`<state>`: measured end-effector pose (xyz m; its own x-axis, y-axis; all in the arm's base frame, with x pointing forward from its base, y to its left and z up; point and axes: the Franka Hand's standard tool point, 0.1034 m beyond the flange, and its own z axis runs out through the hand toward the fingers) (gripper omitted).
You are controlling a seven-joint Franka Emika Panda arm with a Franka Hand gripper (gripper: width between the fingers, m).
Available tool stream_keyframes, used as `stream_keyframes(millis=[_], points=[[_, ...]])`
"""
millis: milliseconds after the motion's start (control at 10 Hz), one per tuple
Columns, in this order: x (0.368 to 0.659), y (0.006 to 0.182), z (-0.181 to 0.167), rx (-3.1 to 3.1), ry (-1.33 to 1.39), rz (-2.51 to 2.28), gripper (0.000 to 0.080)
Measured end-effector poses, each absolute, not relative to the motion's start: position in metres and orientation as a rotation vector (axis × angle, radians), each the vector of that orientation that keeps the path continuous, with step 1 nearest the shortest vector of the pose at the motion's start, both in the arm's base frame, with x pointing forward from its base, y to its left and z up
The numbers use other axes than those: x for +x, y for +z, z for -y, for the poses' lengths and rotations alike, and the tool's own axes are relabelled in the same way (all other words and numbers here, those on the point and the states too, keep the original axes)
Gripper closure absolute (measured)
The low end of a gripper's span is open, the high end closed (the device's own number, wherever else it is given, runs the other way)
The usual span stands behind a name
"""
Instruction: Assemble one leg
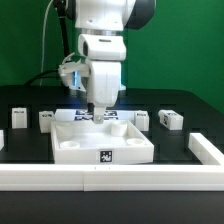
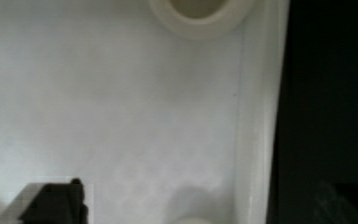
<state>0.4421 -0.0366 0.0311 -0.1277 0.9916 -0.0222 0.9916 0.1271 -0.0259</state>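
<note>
- Exterior view: a large flat white panel [image 1: 100, 140] with recessed corners lies on the black table [image 1: 30, 140].
- The two-finger pincer [image 1: 97, 114] hangs low over the panel's far part. In the wrist view its fingers [image 2: 51, 203] are wide apart and grip nothing.
- A small white rectangular plastic leg [image 1: 141, 119] with a tag stands on the table, beside the panel's far corner on the exterior view's right.

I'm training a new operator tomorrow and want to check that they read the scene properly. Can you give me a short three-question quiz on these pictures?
1. True or false: every leg is already fixed to the white panel.
2. Multiple choice: what is the gripper positioned over? A) the white panel B) a loose leg C) bare table
3. Fill in: the wrist view shows a round ___ in the panel's surface.

Key
1. False: legs lie loose on the black table, on both sides of the panel.
2. A
3. hole
</note>
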Motion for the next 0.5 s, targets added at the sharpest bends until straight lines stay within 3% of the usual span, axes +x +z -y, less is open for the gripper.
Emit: stream_keyframes(millis=[400,500], points=[[0.432,0.009,0.035,-2.053,0.082,2.324,0.015],[0.431,0.008,0.035,-2.056,0.083,2.32,0.0188]])
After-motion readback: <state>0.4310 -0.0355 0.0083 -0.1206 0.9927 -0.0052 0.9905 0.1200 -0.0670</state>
